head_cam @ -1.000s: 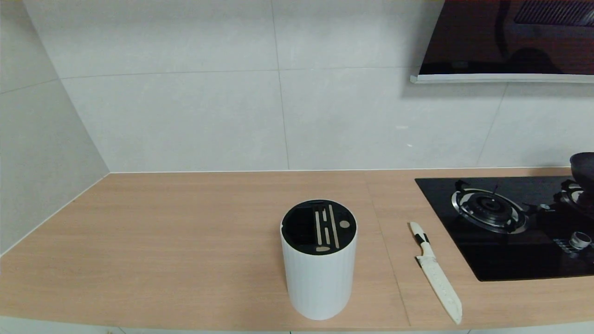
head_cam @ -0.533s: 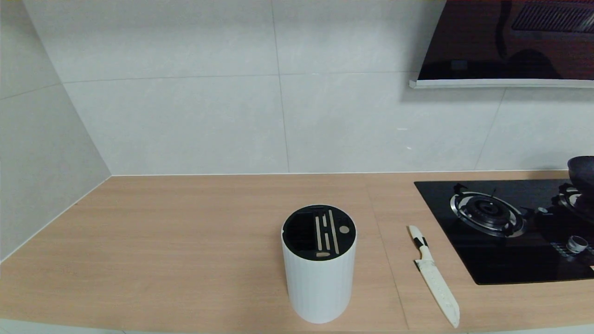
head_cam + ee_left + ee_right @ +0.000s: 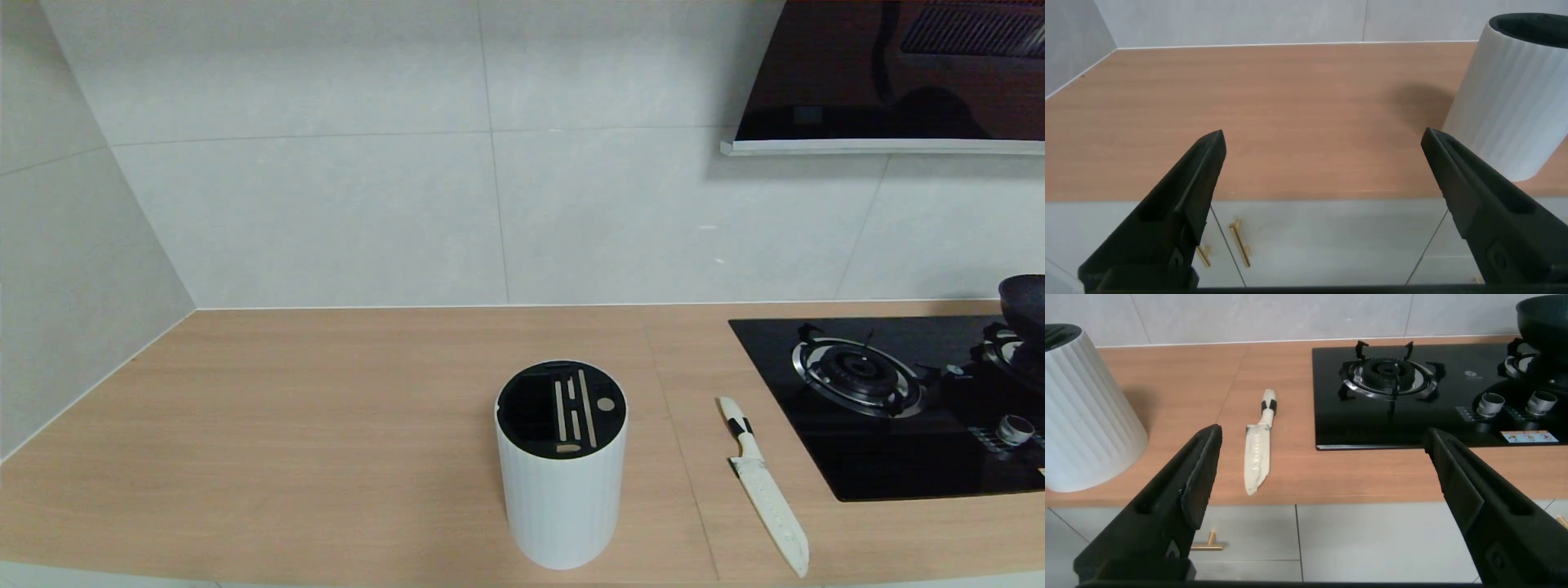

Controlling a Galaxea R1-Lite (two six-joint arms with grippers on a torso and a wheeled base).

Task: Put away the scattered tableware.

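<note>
Both claws hang spread wide and grip nothing, just off the front edge of the light wooden countertop point(image 3: 326, 425) — left claw point(image 3: 1331, 212), right claw point(image 3: 1327, 506). Ahead of the left claw, on the side toward the right claw, the white ribbed cylindrical knife block point(image 3: 561, 465) (black top, cut with slots) stands upright. Ahead of the right claw the cream knife with a black band on its handle point(image 3: 763, 486) lies flat on the wood, blade tip nearest the claw, apart from the block. Farther to that claw's right — just beside the knife — sits the black glass gas hob point(image 3: 890, 457).
</note>
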